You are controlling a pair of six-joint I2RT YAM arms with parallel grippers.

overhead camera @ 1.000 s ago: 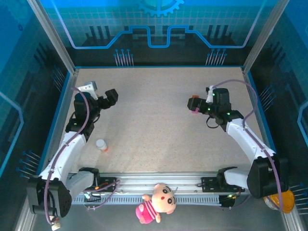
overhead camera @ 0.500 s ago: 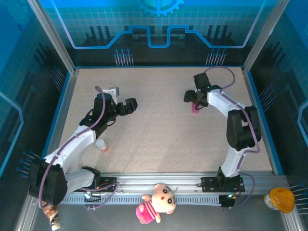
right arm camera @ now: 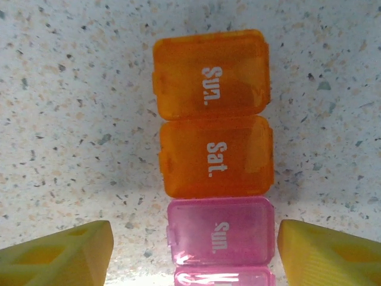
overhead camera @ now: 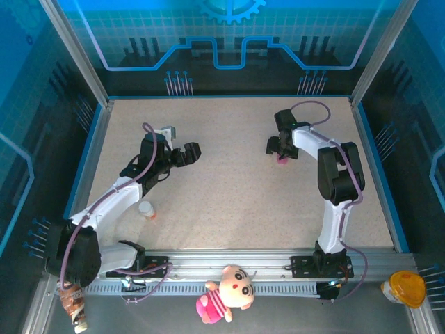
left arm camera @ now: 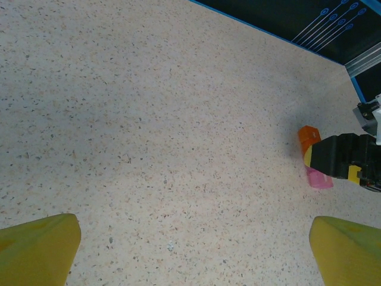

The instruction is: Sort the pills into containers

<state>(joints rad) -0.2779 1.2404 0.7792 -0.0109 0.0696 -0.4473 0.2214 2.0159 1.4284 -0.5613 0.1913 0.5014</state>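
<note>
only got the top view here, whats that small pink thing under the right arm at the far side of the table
Observer: A pill box lying flat on the table: two orange compartments in a row, then pink ones.
Operator: anything written on it
Observer: Yes, day names. The end orange lid reads "Sun.", the next orange one "Sat.", and the first pink lid "Sun." again.
Operator: are the right jaws gripping it
Observer: No. They stand open astride the first pink compartment; one yellow fingertip has a clear gap beside it, the other sits very close.
</note>
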